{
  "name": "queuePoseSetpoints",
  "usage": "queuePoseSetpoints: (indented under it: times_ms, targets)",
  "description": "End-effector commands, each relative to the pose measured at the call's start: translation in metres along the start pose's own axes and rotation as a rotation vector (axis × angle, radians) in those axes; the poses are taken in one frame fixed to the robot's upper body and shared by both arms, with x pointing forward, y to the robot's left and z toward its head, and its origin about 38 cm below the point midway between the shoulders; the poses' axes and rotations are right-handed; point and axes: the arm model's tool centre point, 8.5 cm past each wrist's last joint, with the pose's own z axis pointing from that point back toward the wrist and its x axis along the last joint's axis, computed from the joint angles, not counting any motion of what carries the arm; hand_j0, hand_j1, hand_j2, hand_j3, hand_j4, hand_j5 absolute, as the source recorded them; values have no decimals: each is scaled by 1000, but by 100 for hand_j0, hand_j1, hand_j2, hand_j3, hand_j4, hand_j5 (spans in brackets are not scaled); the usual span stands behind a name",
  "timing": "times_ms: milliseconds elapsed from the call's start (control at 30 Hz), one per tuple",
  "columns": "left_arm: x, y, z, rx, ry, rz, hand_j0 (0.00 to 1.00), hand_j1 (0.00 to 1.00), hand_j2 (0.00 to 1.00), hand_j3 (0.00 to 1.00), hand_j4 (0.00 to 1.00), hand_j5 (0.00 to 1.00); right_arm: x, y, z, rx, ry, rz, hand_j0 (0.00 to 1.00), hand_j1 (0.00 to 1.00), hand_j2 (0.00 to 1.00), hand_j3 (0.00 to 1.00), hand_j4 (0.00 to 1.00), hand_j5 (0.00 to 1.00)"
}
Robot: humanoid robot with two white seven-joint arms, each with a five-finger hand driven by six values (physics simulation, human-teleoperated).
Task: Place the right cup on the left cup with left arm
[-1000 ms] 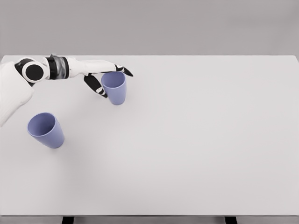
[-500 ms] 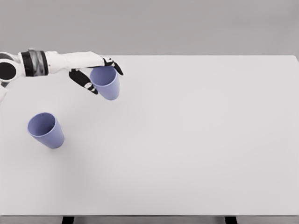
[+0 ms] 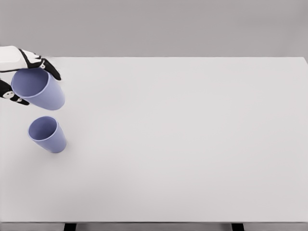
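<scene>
Two cups remained unstacked: the left hand held the right cup aloft, above the left cup on the worktop, carrying it left.

The left hand holds a purple cup up in the air at the far left. Its fingers wrap around the cup's rim. Another purple cup stands on the white bench, just below the held one.
</scene>
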Motion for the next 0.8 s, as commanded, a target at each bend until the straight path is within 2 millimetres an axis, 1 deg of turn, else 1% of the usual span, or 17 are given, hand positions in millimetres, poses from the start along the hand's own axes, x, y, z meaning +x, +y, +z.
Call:
queuePoseSetpoints:
  times_ms: [0, 33, 67, 100, 167, 233, 267, 300, 400, 467, 600, 633, 667, 767]
  targets:
    - [15, 3, 28, -7, 28, 0, 64, 64, 64, 64, 64, 64, 0, 0, 0, 0, 0, 0, 100, 100, 100, 100, 100, 100]
    - [14, 0, 31, -17, 40, 9, 65, 65, 65, 65, 65, 65, 0, 0, 0, 0, 0, 0, 100, 100, 100, 100, 100, 100]
    - [10, -12, 31, -36, 48, 37, 65, 65, 65, 65, 65, 65, 0, 0, 0, 0, 0, 0, 100, 100, 100, 100, 100, 100]
    - [8, -16, 34, -43, 58, 50, 65, 65, 65, 65, 65, 65, 0, 0, 0, 0, 0, 0, 100, 100, 100, 100, 100, 100]
    - [5, -21, 35, -50, 66, 64, 65, 65, 65, 65, 65, 65, 0, 0, 0, 0, 0, 0, 100, 100, 100, 100, 100, 100]
    - [3, -22, 37, -49, 72, 65, 65, 65, 65, 65, 65, 65, 0, 0, 0, 0, 0, 0, 100, 100, 100, 100, 100, 100]
    - [-1, -23, 39, -48, 84, 75, 65, 65, 65, 65, 65, 65, 0, 0, 0, 0, 0, 0, 100, 100, 100, 100, 100, 100]
    - [-7, -32, 40, -58, 97, 97, 65, 65, 65, 65, 65, 65, 0, 0, 0, 0, 0, 0, 100, 100, 100, 100, 100, 100]
    - [-7, -33, 36, -56, 88, 98, 65, 65, 65, 65, 65, 65, 0, 0, 0, 0, 0, 0, 100, 100, 100, 100, 100, 100]
    - [-5, -25, 36, -36, 82, 81, 65, 65, 65, 65, 65, 65, 0, 0, 0, 0, 0, 0, 100, 100, 100, 100, 100, 100]
    - [-6, -23, 31, -25, 70, 78, 65, 65, 65, 65, 65, 65, 0, 0, 0, 0, 0, 0, 100, 100, 100, 100, 100, 100]
    - [-6, -24, 29, -23, 67, 81, 65, 65, 65, 65, 65, 65, 0, 0, 0, 0, 0, 0, 100, 100, 100, 100, 100, 100]
    - [-8, -29, 25, -29, 59, 91, 65, 65, 65, 65, 65, 65, 0, 0, 0, 0, 0, 0, 100, 100, 100, 100, 100, 100]
    - [-14, -31, 22, -22, 63, 103, 65, 65, 65, 65, 65, 65, 0, 0, 0, 0, 0, 0, 100, 100, 100, 100, 100, 100]
